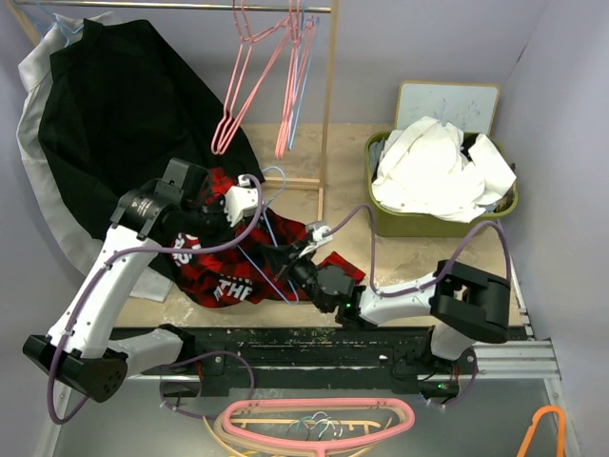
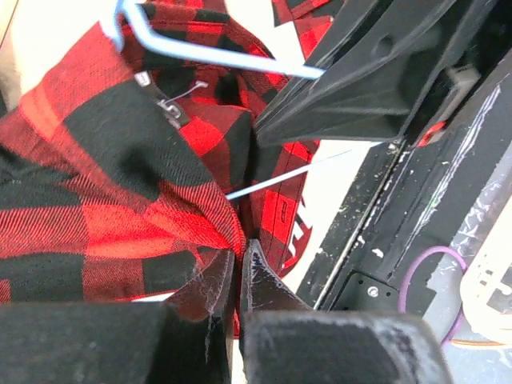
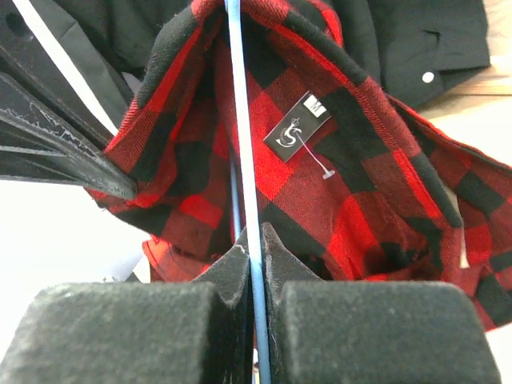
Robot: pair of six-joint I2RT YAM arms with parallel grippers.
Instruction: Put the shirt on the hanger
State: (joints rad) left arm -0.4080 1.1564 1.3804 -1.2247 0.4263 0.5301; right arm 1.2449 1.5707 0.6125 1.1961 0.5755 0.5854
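The red-and-black plaid shirt [image 1: 211,278] lies bunched on the table with white letters showing at its lower edge. My left gripper [image 1: 221,215] is shut on a fold of its fabric [image 2: 172,240] near the collar. The thin light-blue hanger [image 1: 269,228] has its hook [image 1: 276,175] pointing away from me, and its wires run through the shirt's neck opening. My right gripper [image 1: 293,263] is shut on one hanger wire [image 3: 244,144]. The collar tag [image 3: 298,128] shows just beyond it. The hanger also shows in the left wrist view [image 2: 216,54].
A big black shirt [image 1: 114,105] hangs on the wooden rack [image 1: 328,114] at the back left, beside pink hangers [image 1: 255,76]. A green bin [image 1: 504,208] of white cloths [image 1: 438,171] stands at the right. Another pink hanger [image 1: 314,424] lies below the arm bases.
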